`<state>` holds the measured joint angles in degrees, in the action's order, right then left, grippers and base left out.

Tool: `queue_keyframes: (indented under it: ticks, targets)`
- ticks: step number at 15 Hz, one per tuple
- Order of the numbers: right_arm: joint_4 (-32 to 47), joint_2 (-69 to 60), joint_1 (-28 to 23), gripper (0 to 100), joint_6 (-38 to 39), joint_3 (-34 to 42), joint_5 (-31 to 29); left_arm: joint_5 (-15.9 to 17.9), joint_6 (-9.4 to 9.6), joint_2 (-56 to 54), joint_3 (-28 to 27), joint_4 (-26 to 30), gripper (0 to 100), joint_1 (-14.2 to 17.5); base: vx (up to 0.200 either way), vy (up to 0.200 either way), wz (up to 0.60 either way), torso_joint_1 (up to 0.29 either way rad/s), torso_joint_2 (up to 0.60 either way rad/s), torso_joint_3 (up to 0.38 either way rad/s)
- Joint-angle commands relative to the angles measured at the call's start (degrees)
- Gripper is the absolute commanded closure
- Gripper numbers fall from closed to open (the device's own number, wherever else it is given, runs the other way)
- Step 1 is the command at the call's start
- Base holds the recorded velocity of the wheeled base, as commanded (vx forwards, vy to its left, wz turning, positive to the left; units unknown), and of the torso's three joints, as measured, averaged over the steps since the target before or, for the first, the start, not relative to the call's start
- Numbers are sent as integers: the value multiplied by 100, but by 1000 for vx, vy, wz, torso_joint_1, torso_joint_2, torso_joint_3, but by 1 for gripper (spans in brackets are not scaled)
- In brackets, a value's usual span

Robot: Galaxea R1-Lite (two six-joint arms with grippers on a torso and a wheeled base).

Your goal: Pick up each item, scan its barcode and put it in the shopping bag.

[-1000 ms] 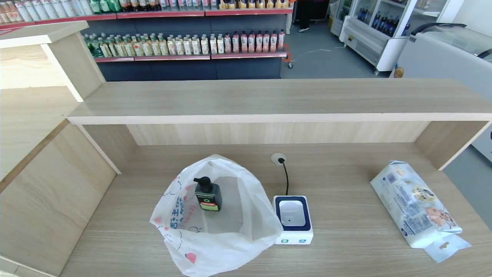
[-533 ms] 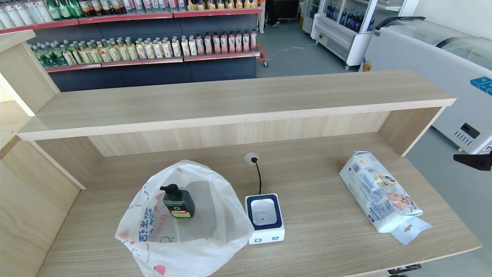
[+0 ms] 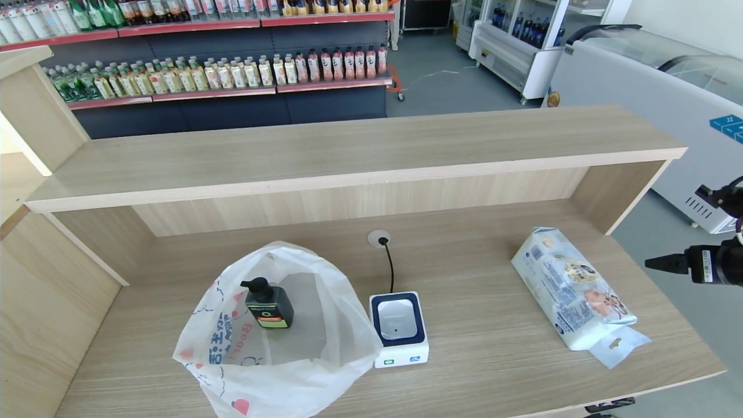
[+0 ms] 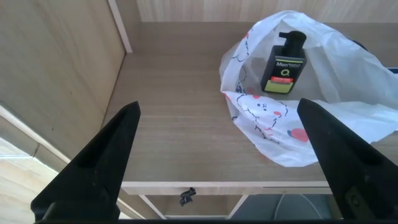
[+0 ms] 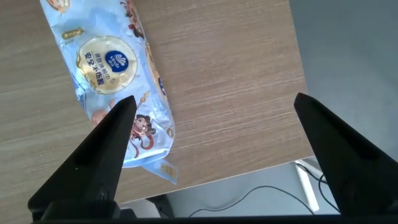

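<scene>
Counter [image 3: 493, 360]: bag [image 3: 348, 331], scanner [image 3: 399, 328], perhaps snack pack [image 3: 572, 290].

Inside shopping bag [image 3: 348, 337]: pump bottle [image 3: 268, 305]; scanner [image 3: 399, 328] just beside; snack pack [image 3: 572, 290] well right.

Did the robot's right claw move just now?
Yes. The right claw has come in from the head view's right edge toward the snack packet, which stayed put on the counter.

Black tapered fingers [image 5: 93, 168], white-labelled wrist [image 3: 705, 264]
</scene>
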<state>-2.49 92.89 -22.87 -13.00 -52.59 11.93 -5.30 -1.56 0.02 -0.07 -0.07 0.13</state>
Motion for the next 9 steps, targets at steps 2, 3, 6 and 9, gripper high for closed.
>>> queue_keyframes:
  ticks: [2,3,6,9]
  targets:
    - [-24,440,19,0,-19,-146,28,3,-2,-2,-1,-1,0,4,0,0,0,0,0,0]
    - [-41,590,37,0,-19,-225,169,3,-2,-2,-1,-1,0,4,0,0,0,0,0,0]
    - [-305,941,151,0,-28,-269,617,-6,-2,-2,-1,-1,0,4,0,0,0,0,0,0]
    - [-463,1205,309,0,-265,-269,1127,-6,-2,-2,7,-1,0,4,0,0,0,0,0,0]
